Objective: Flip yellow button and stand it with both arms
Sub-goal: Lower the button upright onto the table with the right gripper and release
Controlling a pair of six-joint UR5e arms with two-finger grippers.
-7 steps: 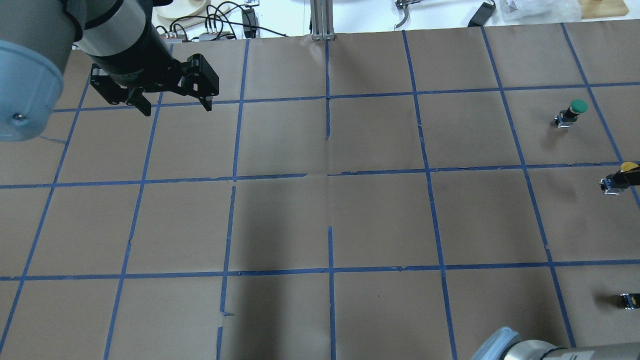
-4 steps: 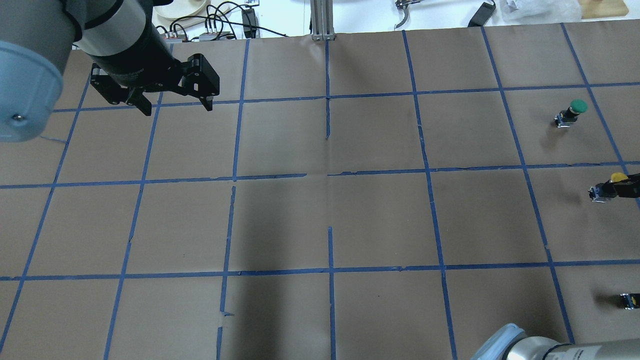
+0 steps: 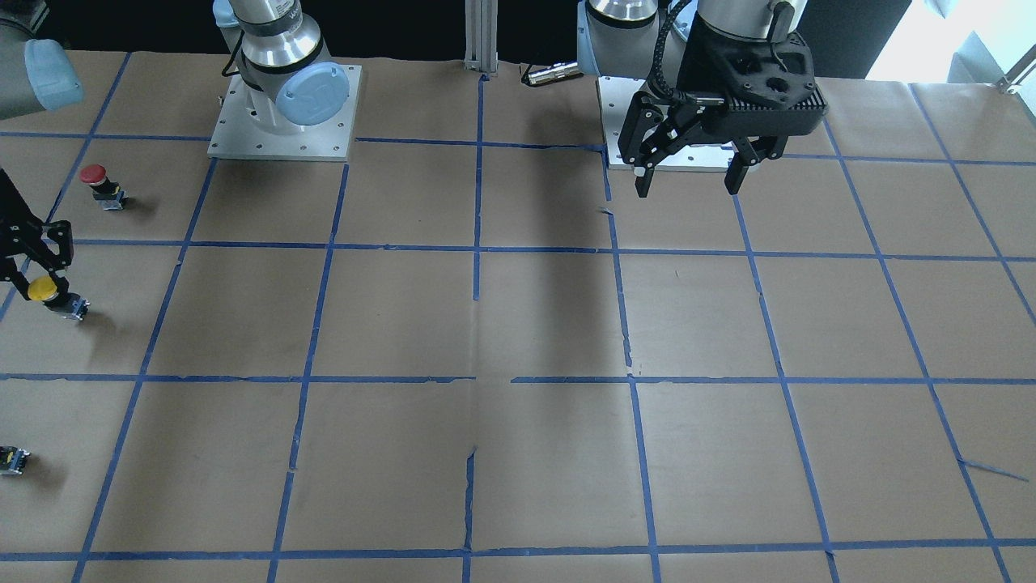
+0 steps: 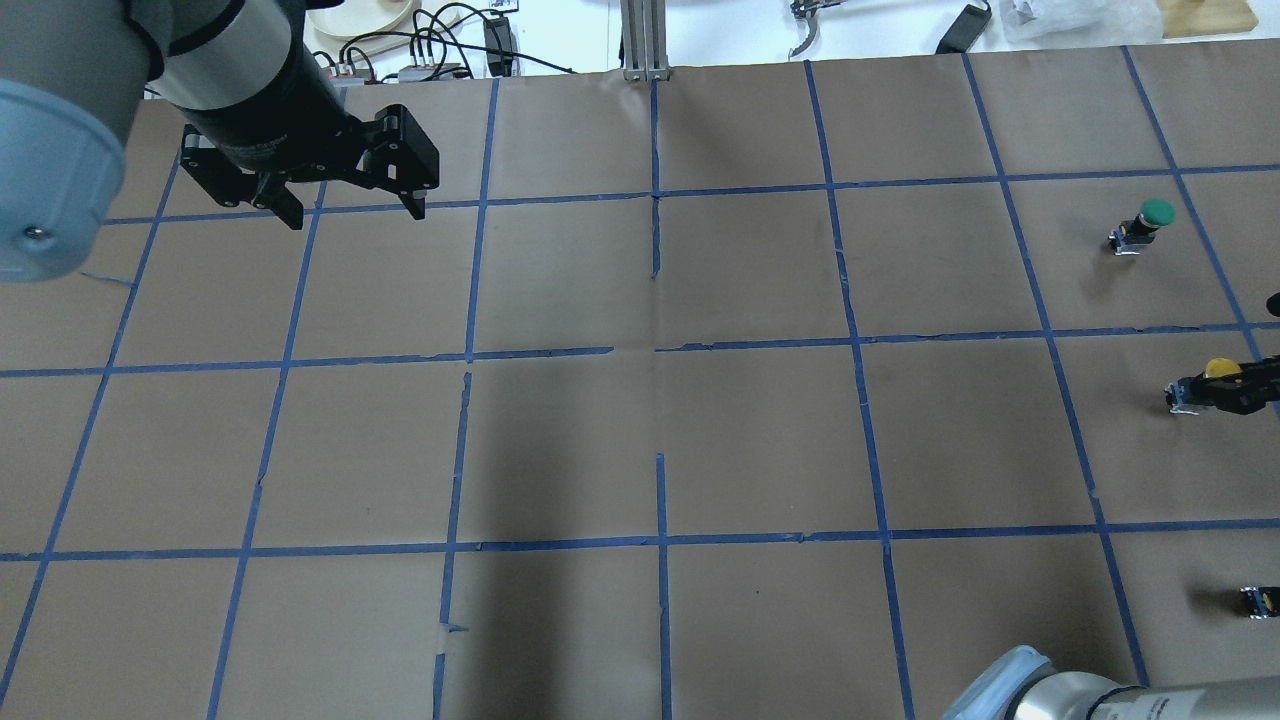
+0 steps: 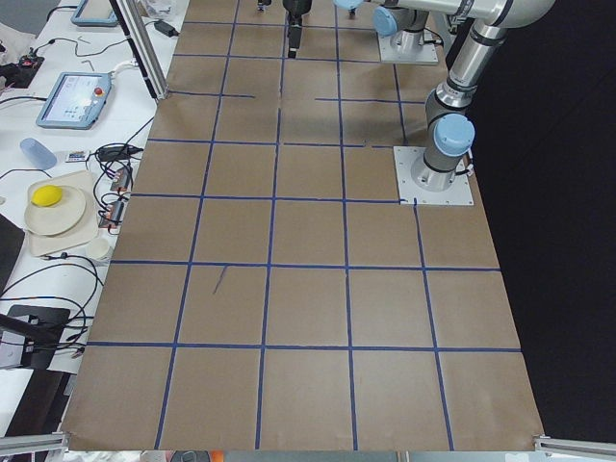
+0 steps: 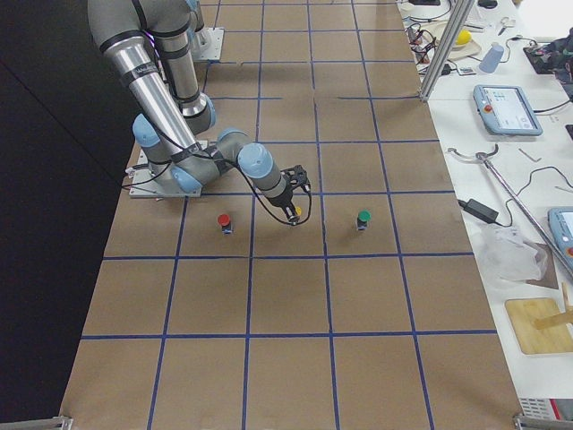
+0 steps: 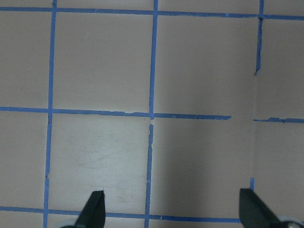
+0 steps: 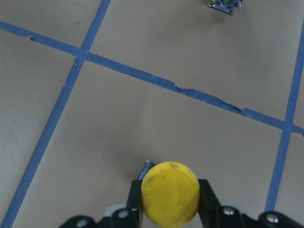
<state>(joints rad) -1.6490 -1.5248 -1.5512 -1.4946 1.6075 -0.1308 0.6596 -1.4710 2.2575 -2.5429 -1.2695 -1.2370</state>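
The yellow button [image 8: 170, 190] has a round yellow cap on a black body with a grey base. My right gripper [image 8: 170, 202] is shut on its body just below the cap. It also shows at the right edge of the overhead view [image 4: 1205, 382] and at the left edge of the front view [image 3: 44, 291]. I cannot tell whether its base touches the paper. The right gripper [image 4: 1240, 392] reaches in from the table's side. My left gripper [image 4: 345, 212] is open and empty, high over the far right squares in the front view [image 3: 688, 185].
A green-capped button [image 4: 1147, 222] lies beyond the yellow one. A red-capped button [image 3: 100, 185] lies nearer the robot's bases. A small base block [image 4: 1258, 600] shows at the overhead view's right edge. Brown paper with a blue tape grid [image 4: 660, 350] covers the table.
My right gripper has carried the yellow button inward from the table's right edge and a little toward the robot. The left arm has hardly moved.
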